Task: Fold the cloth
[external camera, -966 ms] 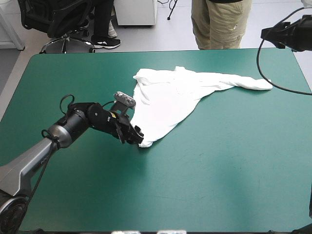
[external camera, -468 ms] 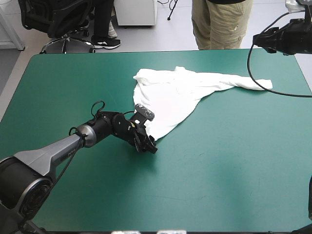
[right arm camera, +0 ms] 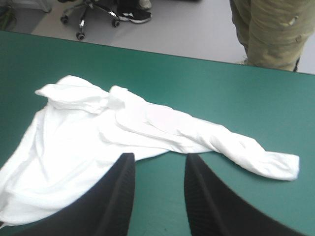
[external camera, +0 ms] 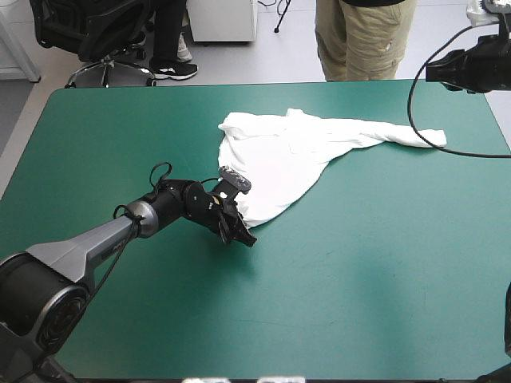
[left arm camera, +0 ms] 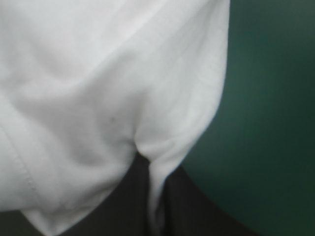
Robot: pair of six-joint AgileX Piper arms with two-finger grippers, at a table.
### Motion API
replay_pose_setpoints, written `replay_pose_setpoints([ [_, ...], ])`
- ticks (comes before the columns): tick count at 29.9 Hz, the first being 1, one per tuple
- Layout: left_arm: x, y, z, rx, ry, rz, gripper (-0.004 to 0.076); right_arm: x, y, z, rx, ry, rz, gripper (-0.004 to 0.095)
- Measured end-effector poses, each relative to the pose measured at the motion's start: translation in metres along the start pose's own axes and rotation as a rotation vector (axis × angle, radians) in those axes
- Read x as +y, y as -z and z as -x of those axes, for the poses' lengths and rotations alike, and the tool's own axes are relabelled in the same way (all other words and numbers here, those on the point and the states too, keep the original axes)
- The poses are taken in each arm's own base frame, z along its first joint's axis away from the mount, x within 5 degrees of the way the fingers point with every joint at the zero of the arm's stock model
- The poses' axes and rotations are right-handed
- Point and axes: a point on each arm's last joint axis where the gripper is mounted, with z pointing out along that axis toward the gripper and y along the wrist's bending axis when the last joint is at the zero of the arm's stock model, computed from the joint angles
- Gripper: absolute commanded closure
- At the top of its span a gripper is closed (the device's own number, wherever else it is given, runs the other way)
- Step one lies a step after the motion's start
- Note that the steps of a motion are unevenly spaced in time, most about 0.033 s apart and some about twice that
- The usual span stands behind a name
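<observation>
Lying nipped in left pincer (external camera: 242,233), near corner of T-shirt (external camera: 275,159)

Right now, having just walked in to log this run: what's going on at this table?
The left gripper sits low on the teal-green table, shut on the near corner of the white T-shirt, cloth pinched between its black fingers. The T-shirt lies loosely spread, unfolded, one twisted end trailing toward the table's right edge. The right gripper hangs raised near the far right corner, open, holding nothing.
</observation>
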Motion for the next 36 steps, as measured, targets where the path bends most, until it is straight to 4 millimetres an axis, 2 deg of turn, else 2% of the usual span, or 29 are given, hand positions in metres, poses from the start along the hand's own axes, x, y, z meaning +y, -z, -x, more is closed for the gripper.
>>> replay_pose_setpoints([
  [4, 0.000, 0.000, 0.000, 0.001, 0.001, -0.001, 0.0733, -0.021, -0.023, -0.008, 0.083, -0.027, -0.075, 0.0535],
  [9, 0.000, 0.000, 0.000, 0.002, 0.001, -0.002, 0.0733, -0.058, -0.073, -0.024, 0.199, -0.066, -0.174, 0.0407],
  [18, 0.000, 0.000, 0.000, 0.001, 0.001, -0.002, 0.0733, -0.122, -0.177, -0.060, 0.212, -0.151, -0.280, 0.0467],
  [25, 0.000, 0.000, 0.000, 0.001, 0.001, -0.002, 0.0733, -0.154, -0.239, -0.097, 0.220, -0.211, -0.314, 0.0500],
  [31, 0.000, 0.000, 0.000, 0.001, 0.001, -0.003, 0.0733, -0.174, -0.273, -0.131, 0.262, -0.273, -0.331, 0.0500],
  [33, 0.000, 0.000, 0.000, 0.001, 0.001, -0.003, 0.0733, -0.180, -0.278, -0.139, 0.278, -0.288, -0.336, 0.0503],
  [36, 0.000, 0.000, 0.000, 0.000, 0.003, -0.003, 0.0733, -0.184, -0.278, -0.141, 0.277, -0.291, -0.345, 0.0536],
])
